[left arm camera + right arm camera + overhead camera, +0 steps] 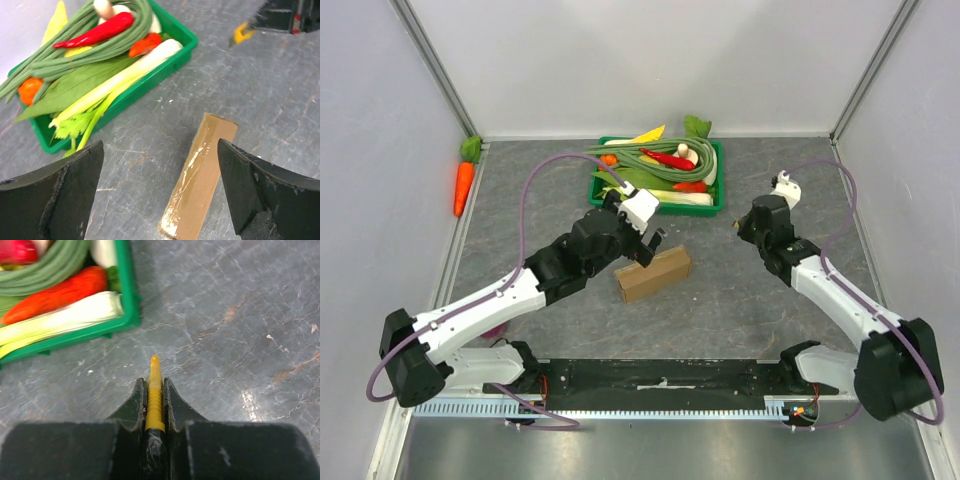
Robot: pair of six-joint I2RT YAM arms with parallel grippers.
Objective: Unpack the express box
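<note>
The express box [653, 273] is a small brown carton lying flat on the grey table, with shiny tape along its top [200, 180]. My left gripper [647, 247] hovers well above the box, open wide [160, 146]; the box lies below and between the fingers, nearer the right one, and touches neither. My right gripper [738, 228] is off to the right of the box, shut on a yellow ridged tool [155, 395] whose tip sticks out past the fingertips [155, 382] over bare table. That tool [241, 32] also shows in the left wrist view.
A green tray [599, 185] of vegetables stands behind the box, close to the left gripper [150, 82] and up-left of the right gripper [131, 300]. A toy carrot [464, 185] lies by the left wall. White walls close in three sides.
</note>
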